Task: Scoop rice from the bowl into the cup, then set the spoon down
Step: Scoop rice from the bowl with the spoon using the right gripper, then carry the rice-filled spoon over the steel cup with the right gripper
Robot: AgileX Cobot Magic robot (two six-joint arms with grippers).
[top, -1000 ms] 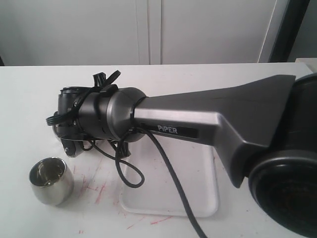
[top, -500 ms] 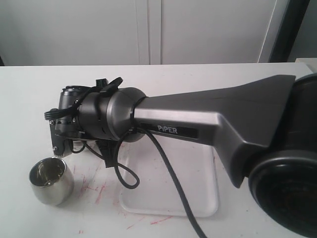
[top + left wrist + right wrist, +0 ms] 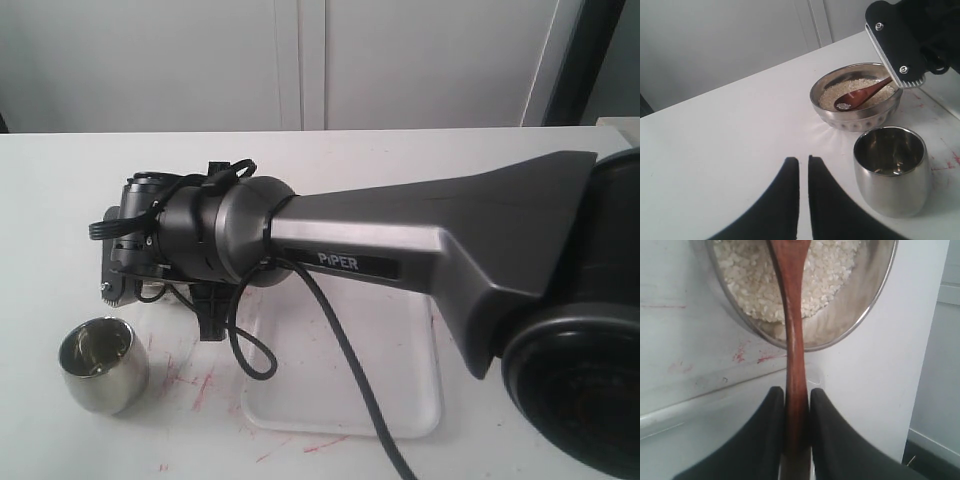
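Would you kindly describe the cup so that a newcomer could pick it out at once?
On the white table, two steel vessels stand side by side. The cup is the narrower one, next to the bowl holding rice. Smooth, bulging sides set it apart from the wider, ribbed bowl.

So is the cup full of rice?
No, the cup looks almost empty inside, while the rice sits in the bowl.

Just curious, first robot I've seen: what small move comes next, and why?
Probably dip the spoon deeper into the rice: the right tool grips its handle, but its head lies nearly empty in the bowl, beside the cup.
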